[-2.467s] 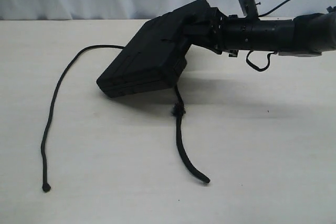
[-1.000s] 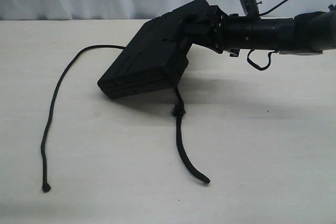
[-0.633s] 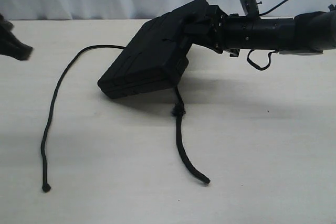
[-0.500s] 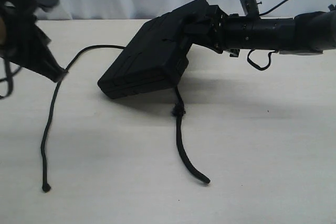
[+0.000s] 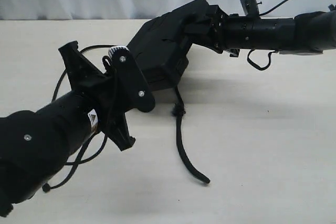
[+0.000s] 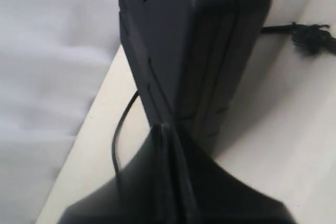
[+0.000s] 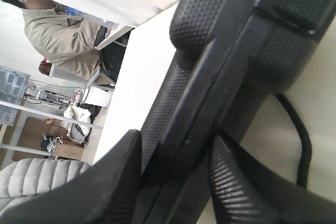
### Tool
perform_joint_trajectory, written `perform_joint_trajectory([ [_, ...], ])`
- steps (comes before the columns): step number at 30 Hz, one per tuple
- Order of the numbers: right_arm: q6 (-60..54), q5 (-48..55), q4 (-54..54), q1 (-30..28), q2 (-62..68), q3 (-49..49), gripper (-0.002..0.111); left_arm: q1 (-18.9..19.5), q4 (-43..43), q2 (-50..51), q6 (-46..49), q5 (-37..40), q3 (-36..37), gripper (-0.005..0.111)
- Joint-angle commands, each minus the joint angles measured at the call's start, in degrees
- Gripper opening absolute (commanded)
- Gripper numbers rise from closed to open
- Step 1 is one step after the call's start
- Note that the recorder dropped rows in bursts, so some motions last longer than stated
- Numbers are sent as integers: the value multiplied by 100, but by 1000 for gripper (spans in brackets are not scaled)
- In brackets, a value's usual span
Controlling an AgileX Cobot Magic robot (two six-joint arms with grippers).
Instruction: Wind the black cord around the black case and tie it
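The flat rectangular black moulded-plastic case (image 5: pixel 163 45) sits toward the far edge of the worktop, about midway along it. It is tilted, with its right end raised and its left end sloping down. The right arm's fingers (image 7: pixel 113 187) are clenched on that raised end. My right wrist view shows the case's pebbled rim wedged between them, which the exterior view only hints at.

The long thin black braided cord (image 5: pixel 178 137) passes under the case. One stretch comes out on the near side through a frayed knot (image 5: pixel 178 111) and curves toward the near edge of the pale worktop (image 5: pixel 262 145). The other arcs toward the left edge, largely behind the left arm (image 5: pixel 47 135).

That arm hides the case's low end from the exterior camera. The left wrist view shows it, with the left arm's fingers (image 6: pixel 157 182) pressed together, holding nothing, their tip right at the case's low corner. It is blurred, so I cannot tell whether they touch.
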Motion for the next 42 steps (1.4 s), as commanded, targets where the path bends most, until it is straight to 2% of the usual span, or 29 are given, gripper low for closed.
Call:
perform_joint_trajectory([
  [1, -152, 243, 24, 7, -119, -60, 4, 11, 183, 328, -293, -399, -4, 0],
  [4, -152, 267, 24, 7, -119, -60, 4, 11, 183, 599, -226, -427, -129, 1],
  [6, -152, 283, 24, 7, -119, -60, 4, 11, 183, 715, -226, -427, -206, 9],
  [7, -152, 324, 24, 7, -119, -60, 4, 11, 183, 812, -226, -486, -285, 29],
  [8, -152, 336, 24, 7, -119, -60, 4, 11, 183, 839, -226, -487, -332, 41],
  [10, -152, 363, 34, 7, -119, -60, 4, 11, 183, 882, -269, -487, -385, 77],
  [11, -152, 376, 35, 7, -119, -60, 4, 52, 183, 930, -290, -499, -510, 105],
  [16, -117, 562, 35, 7, -119, -60, 4, 93, 183, 1241, -346, -298, -966, 105],
  [19, -117, 603, 35, 7, -119, -60, 4, 93, 183, 1671, -346, 170, -1264, 105],
  [26, -91, 651, 35, 7, -119, -60, 4, 93, 183, 2451, -374, 415, -1985, 105],
  [36, -91, 677, 35, 7, -119, -60, 4, 93, 183, 2726, -556, 1109, -2505, 105],
  [38, -91, 691, 35, 7, -119, -60, 4, 120, 183, 2725, -556, 1100, -2514, 98],
  [39, -91, 691, 35, 7, -119, -60, 4, 158, 183, 2725, -585, 1062, -2527, 89],
  [41, -91, 723, 35, 7, -119, -60, 4, 215, 183, 2725, -679, 993, -2527, 67],
  [42, -91, 764, 35, 7, -119, -60, 4, 250, 183, 2725, -679, 865, -2527, 48],
])
